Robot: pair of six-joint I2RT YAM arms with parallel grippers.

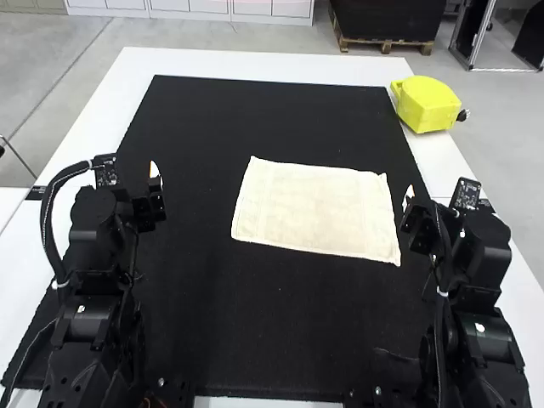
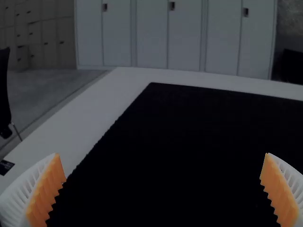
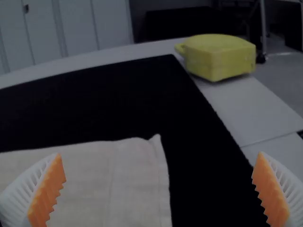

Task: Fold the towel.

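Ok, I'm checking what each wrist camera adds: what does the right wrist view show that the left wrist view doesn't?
Right wrist view: the spread cream cloth towel, the chunky yellow box-shaped object and the open right gripper.

Left wrist view: the open left gripper and a small black patch on the tabletop.

Both: the flat black mat and the smooth white tabletop.

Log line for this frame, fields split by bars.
towel: spread on black mat | left gripper: open, empty | right gripper: open, empty | fold: not yet made
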